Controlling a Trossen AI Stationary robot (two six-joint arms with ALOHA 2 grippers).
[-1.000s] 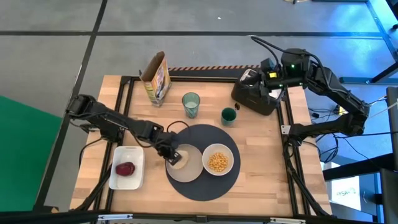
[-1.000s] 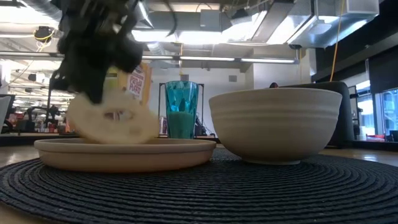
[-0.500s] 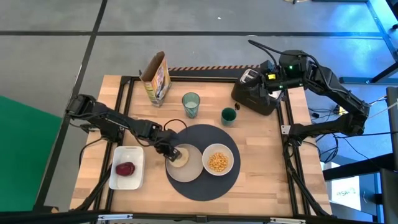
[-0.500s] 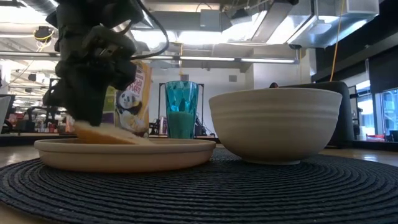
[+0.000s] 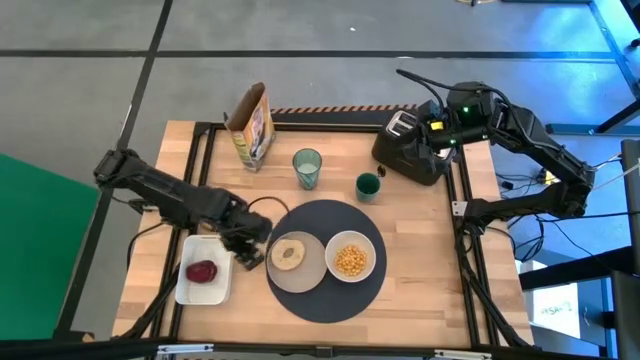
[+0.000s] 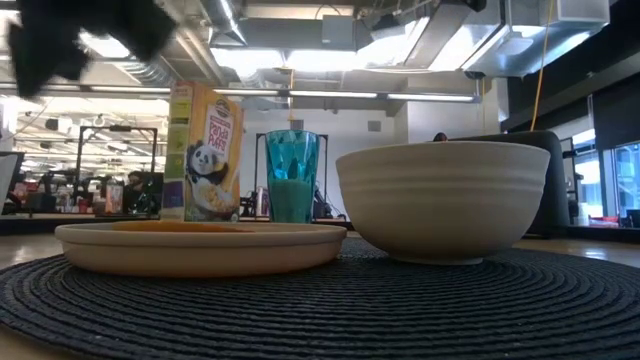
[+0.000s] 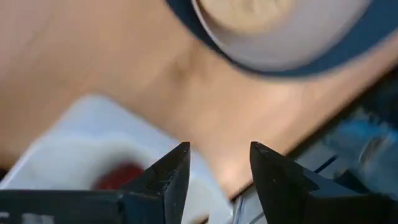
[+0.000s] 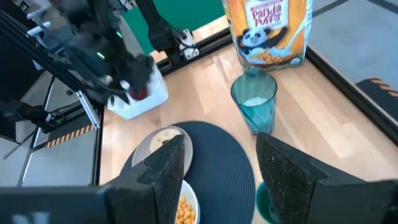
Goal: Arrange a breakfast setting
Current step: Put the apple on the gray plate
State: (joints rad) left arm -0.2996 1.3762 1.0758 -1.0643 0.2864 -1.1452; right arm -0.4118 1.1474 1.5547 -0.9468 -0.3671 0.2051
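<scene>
While beige plate (image 5: 297,264) with bagel (image 5: 288,254) sits on woven dark round mat (image 5: 325,299) beside ribbed white bowl (image 5: 351,259), left pincer (image 5: 249,258) gapes empty at mat edge; right pincer (image 8: 214,165) parted, bench's far corner.

bare wood (image 5: 420,285) right of mat (image 5: 322,295), tumbler (image 5: 306,168) behind

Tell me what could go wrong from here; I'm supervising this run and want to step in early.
The left claw, open, hangs between the white tray and the beige plate; a low swing could nudge either. The bagel lies flat on the plate. The right claw waits at the table's far corner; reaching in, it might tip the tumbler or green cup.
</scene>
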